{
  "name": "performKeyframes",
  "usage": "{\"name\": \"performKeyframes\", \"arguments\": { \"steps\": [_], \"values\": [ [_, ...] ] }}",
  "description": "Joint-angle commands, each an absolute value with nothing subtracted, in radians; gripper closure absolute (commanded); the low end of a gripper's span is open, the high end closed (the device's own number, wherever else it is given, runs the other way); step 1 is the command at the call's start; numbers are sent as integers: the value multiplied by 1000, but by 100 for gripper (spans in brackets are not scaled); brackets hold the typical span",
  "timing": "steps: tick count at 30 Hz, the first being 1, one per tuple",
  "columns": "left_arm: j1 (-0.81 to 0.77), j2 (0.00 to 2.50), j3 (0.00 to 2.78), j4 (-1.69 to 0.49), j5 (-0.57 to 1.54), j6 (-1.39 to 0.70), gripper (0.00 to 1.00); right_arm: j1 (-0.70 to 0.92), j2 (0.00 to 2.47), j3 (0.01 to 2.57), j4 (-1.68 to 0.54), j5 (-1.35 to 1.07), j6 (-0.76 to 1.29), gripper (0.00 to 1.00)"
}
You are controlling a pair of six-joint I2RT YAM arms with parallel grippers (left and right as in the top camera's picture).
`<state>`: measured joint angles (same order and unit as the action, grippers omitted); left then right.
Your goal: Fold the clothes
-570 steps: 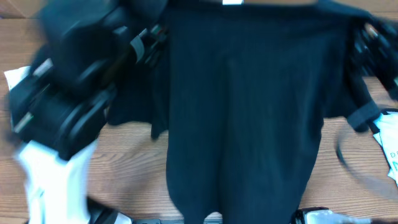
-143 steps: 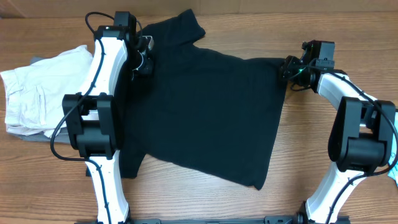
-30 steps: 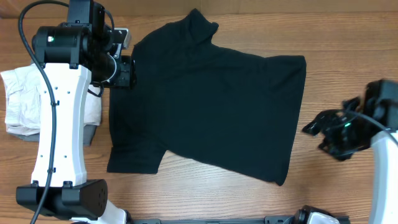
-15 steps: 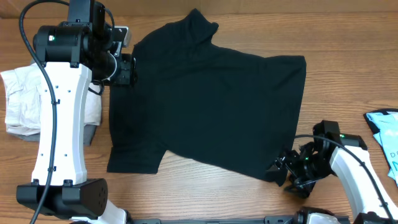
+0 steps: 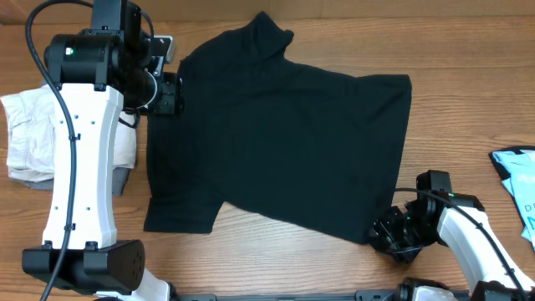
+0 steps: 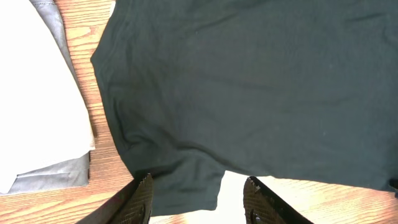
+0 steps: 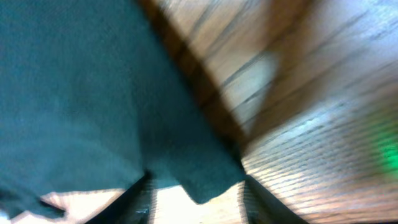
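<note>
The right end effector (image 5: 384,237) is straddling a hem corner of the black T-shirt (image 5: 284,142) (grip unclear through blur). Catching too little fabric is risking slippage. The left end effector (image 6: 198,199) is hovering half open.

The T-shirt (image 5: 284,142) was soft black cloth, matt and finely knit, with shallow creases, and the table (image 5: 468,50) under it was brown wood with a plain grain and a faint sheen. The folded garment (image 5: 25,142) was off-white woven cloth, also matt, over a grey cloth layer (image 6: 50,177), while the light blue item (image 5: 517,180) looked smooth and slightly glossy, its material unclear. The arm shells (image 5: 84,167) were smooth white plastic with a low gloss, and the left gripper (image 6: 196,190) was black and matt, its fingers (image 6: 142,199) finely textured.
</note>
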<state>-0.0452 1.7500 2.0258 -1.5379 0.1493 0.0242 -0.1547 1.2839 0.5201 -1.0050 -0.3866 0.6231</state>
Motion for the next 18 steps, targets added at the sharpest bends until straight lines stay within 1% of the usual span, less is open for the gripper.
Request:
{"name": "performKeyframes", "arguments": {
  "steps": [1,3,8,10,14,18],
  "values": [
    [-38,1752,2033,-1537,150,7,50,-153,1275,514,-985,-299,642,81],
    [-38,1752,2033,-1537,150,7,50,-155,1275,518,-982,-268,655,96],
    [-38,1752,2033,-1537,150,7,49,-159,1274,632,-1029,-224,608,96],
    [-38,1752,2033,-1537,150,7,50,-159,1274,736,-1094,-182,594,96],
    [-38,1752,2033,-1537,150,7,50,-155,1275,987,-1181,-173,493,96],
    [-38,1752,2033,-1536,150,7,49,-126,1275,1164,-1180,-211,482,96]
  ]
}}
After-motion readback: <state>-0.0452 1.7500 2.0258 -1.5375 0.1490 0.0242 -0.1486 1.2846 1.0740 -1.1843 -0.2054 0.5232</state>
